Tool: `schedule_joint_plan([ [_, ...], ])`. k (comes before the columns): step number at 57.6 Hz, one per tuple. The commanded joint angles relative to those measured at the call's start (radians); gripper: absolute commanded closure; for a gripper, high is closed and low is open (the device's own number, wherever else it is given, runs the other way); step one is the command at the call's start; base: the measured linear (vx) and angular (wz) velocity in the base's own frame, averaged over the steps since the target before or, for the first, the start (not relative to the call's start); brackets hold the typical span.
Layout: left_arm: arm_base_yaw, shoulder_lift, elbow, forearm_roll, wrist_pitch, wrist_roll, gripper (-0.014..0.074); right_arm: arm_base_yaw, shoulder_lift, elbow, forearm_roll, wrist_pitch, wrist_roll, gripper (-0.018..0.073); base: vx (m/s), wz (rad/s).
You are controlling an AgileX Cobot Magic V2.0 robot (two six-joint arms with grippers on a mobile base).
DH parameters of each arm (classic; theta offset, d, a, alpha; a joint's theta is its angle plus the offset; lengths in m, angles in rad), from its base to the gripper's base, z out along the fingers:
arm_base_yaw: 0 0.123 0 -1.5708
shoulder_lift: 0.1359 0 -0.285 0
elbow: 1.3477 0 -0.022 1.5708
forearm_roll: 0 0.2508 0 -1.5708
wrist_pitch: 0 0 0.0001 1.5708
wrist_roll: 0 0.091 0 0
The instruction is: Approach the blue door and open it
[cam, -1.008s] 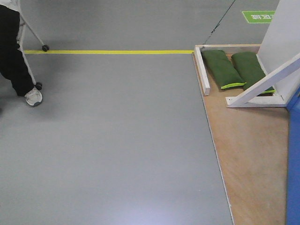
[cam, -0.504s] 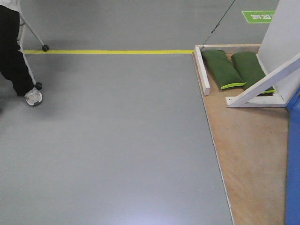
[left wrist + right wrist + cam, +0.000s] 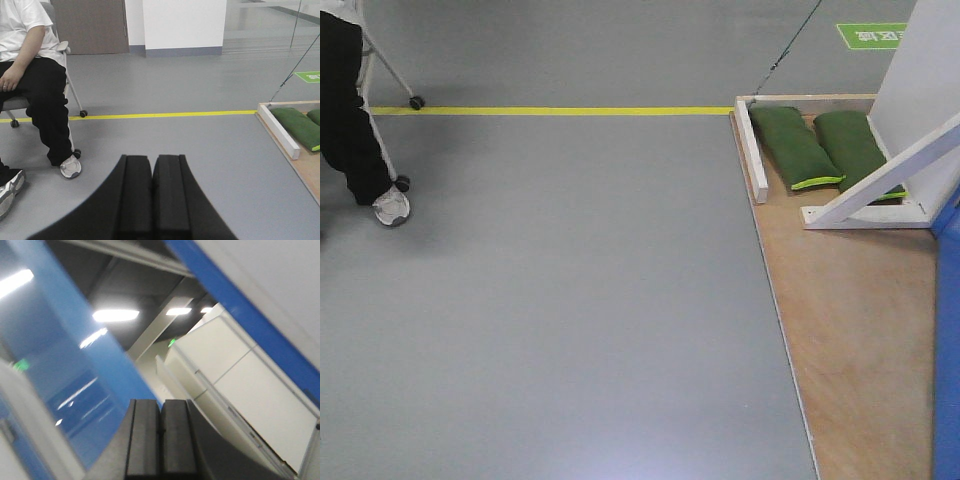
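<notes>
While both are pressing together, the left gripper [image 3: 152,197] is facing floor [image 3: 200,85]. The right gripper [image 3: 161,440] is facing the blue door [image 3: 82,390].

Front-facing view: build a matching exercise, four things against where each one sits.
Things:
1. yellow line
2. green bags
3. blue door
4. white shoe

Places:
A. right edge of the frame
B. on the wooden platform
C. far left, on the grey floor
D. running across the floor near the top

Pairs: 1-D, 2-B, 3-A, 4-C
</notes>
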Motion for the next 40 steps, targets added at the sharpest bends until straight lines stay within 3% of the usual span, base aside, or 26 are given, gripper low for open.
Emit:
schedule_joint_plan([
  [1, -0.003, -0.014, -0.026, -0.003, -0.083, -0.007, 0.0524, -0.062, 0.075, -0.089, 0.096, -0.09, -0.011, 0.0548, 0.0, 0.0],
  [11, -0.003, -0.014, -0.026, -0.003, -0.083, -0.007, 0.0524, -0.075, 0.293, -0.251, 0.241, -0.086, -0.011, 0.0548, 0.0, 0.0],
  [21, -0.003, -0.014, -0.026, -0.003, -0.083, -0.007, 0.0524, -0.075, 0.472, -0.408, 0.305, -0.07, -0.011, 0.0548, 0.0, 0.0],
  [40, -0.003, -0.014, -0.026, -0.003, -0.083, -0.007, 0.0524, -0.075, 0.553, -0.528, 0.32, 0.318, -0.011, 0.0548, 0.0, 0.0],
])
